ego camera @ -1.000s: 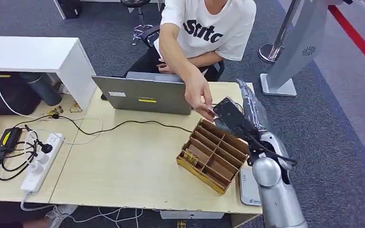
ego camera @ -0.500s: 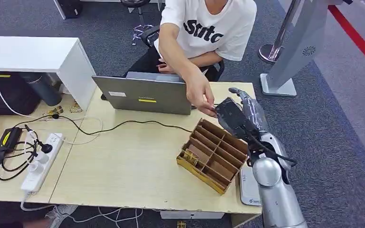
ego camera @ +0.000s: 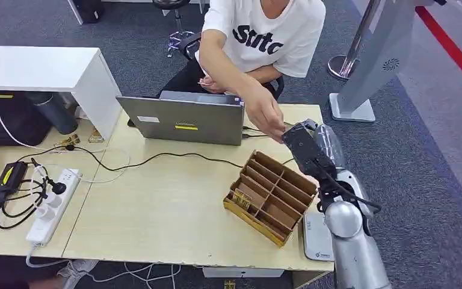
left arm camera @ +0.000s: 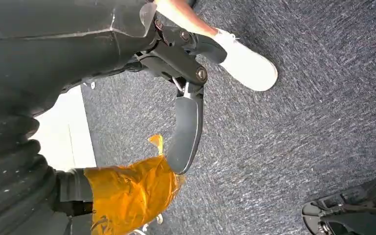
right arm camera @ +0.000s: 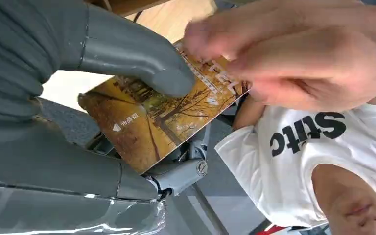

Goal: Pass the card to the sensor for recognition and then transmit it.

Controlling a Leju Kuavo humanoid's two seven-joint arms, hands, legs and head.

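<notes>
Left to right on the tabletop [ego camera: 168, 211]: power strip [ego camera: 51, 205] at 9 o'clock, laptop [ego camera: 183, 120] at 12 o'clock, wooden organizer [ego camera: 271, 195] at 4 o'clock. Beyond it, at 2 o'clock, the right hand [ego camera: 307, 147] is clamped on the card [right arm camera: 166, 122], thumb pressed on its face, while a person's hand [ego camera: 269, 117] pinches the far edge. Risk: if the robot's grip closes poorly or the person lets go too soon, the card could bend or drop. The left hand [left arm camera: 186, 98] hangs over carpet; whether its fingers are together or apart cannot be told. In the head view the card lies hidden behind the right hand.
</notes>
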